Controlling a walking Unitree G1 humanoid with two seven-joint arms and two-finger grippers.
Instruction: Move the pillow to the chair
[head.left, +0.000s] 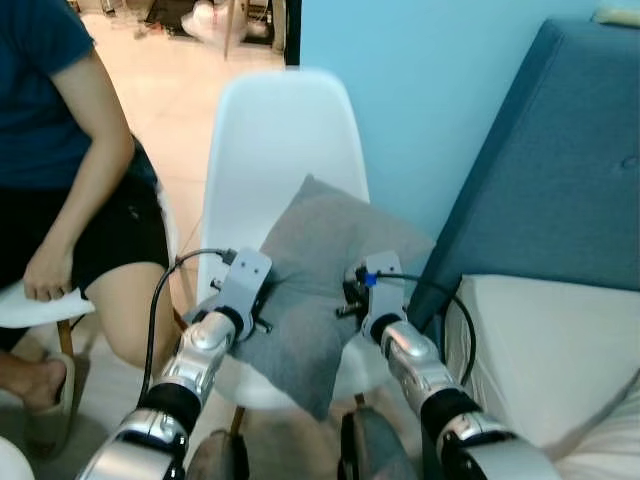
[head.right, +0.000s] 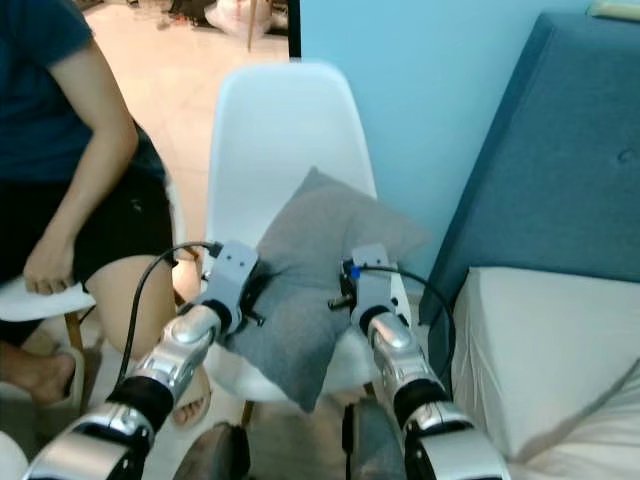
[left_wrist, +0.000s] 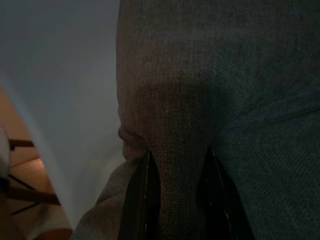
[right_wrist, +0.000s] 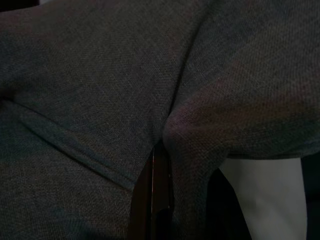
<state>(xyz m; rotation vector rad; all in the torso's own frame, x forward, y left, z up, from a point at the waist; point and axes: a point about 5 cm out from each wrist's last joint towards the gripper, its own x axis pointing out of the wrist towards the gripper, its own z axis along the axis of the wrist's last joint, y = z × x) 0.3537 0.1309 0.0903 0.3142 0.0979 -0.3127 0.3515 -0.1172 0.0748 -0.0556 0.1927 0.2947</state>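
A person (head.left: 70, 170) sits off to the left, hand on the seat edge. Both arms reach forward. The left gripper (left_wrist: 177, 192) has its jaws pinched on a fold of the grey pillow (head.left: 325, 280), which leans on the white chair (head.left: 275, 140). The right gripper (right_wrist: 182, 200) clamps the other edge. A bed with a blue headboard (head.left: 560, 180) stands right.
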